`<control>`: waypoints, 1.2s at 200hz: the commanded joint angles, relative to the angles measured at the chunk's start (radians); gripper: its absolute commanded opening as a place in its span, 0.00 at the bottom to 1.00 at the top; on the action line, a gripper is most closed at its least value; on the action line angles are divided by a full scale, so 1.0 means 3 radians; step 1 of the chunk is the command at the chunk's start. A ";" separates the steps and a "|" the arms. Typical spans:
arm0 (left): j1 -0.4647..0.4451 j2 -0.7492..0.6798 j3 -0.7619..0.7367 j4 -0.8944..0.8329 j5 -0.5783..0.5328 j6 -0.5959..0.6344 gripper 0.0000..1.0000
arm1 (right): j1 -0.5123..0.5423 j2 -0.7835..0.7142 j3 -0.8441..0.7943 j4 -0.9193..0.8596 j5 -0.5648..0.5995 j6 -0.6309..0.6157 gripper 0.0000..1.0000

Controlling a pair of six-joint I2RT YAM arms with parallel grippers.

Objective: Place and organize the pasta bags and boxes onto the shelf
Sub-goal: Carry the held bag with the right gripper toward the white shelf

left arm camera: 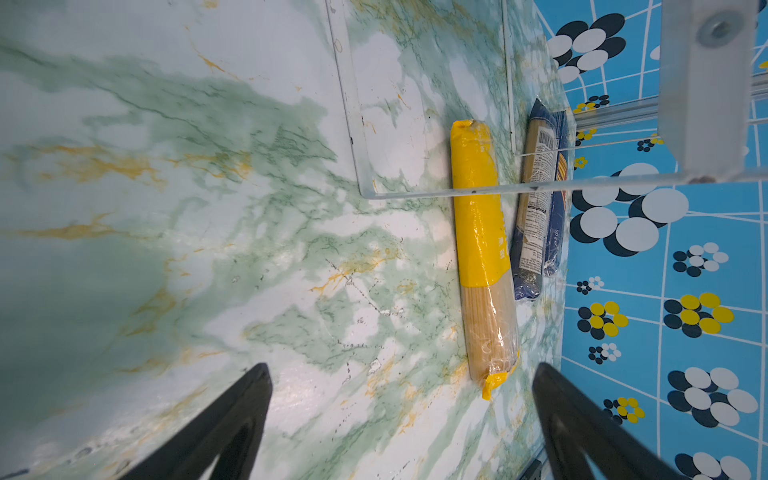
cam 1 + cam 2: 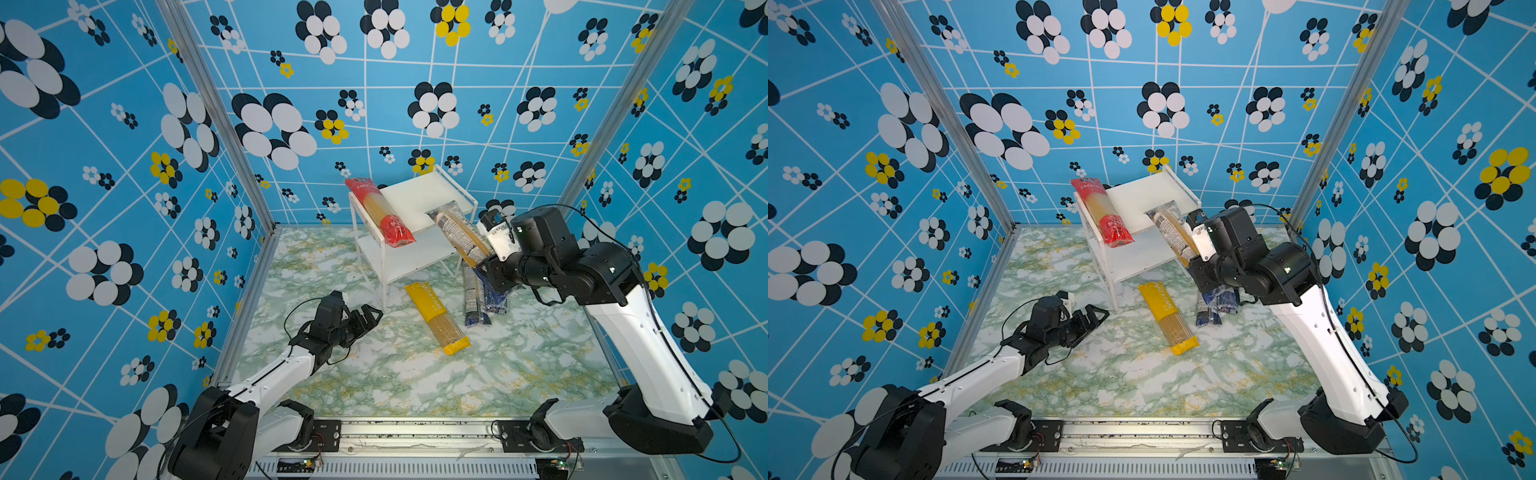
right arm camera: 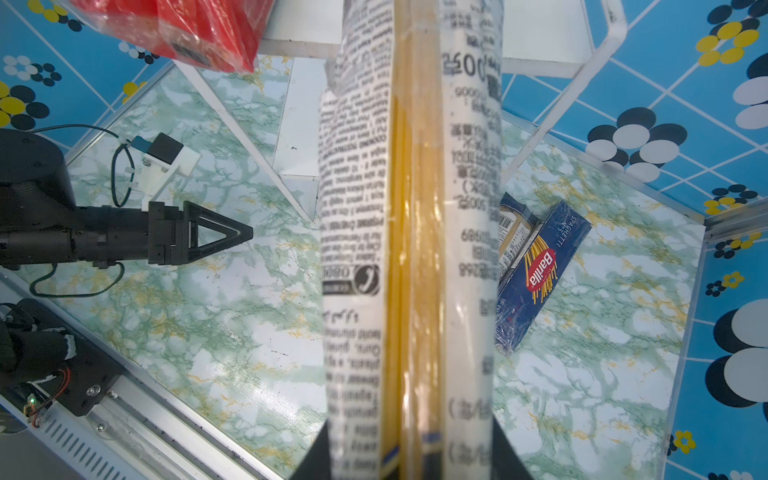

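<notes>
Your right gripper [image 3: 409, 459] is clamping the lower end of a long see-through spaghetti pack with printed white labels [image 2: 459, 232]. You are holding it tilted, its upper end reaching over the front right part of the small two-tier shelf with white boards and a white frame [image 2: 419, 193]; whether it is touching the top board I cannot tell. A red-ended spaghetti pack [image 2: 380, 212] is lying on the top board's left side, overhanging the front edge. Your left gripper [image 2: 368, 316] is hanging released, jaws spread, low over the green marbled table [image 2: 374, 374]. A yellow spaghetti pack [image 2: 436, 318] is lying on the table before the shelf, while a second see-through pack with navy ends [image 2: 471, 299] and a navy Barilla box [image 3: 540, 270] are lying side by side at its right
</notes>
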 commanded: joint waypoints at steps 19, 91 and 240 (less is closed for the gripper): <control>0.0035 -0.0080 -0.0011 -0.0041 0.0009 0.0077 0.99 | -0.0056 0.0018 0.0252 0.0593 0.0002 -0.0037 0.00; 0.0040 -0.0012 0.0028 -0.0012 0.0044 0.0084 0.99 | -0.0075 0.0246 0.0483 0.0750 0.0006 -0.0044 0.00; 0.0074 0.0101 0.0142 0.0004 0.0105 0.0117 0.99 | -0.0113 0.0686 0.0782 0.1119 0.0112 -0.0079 0.00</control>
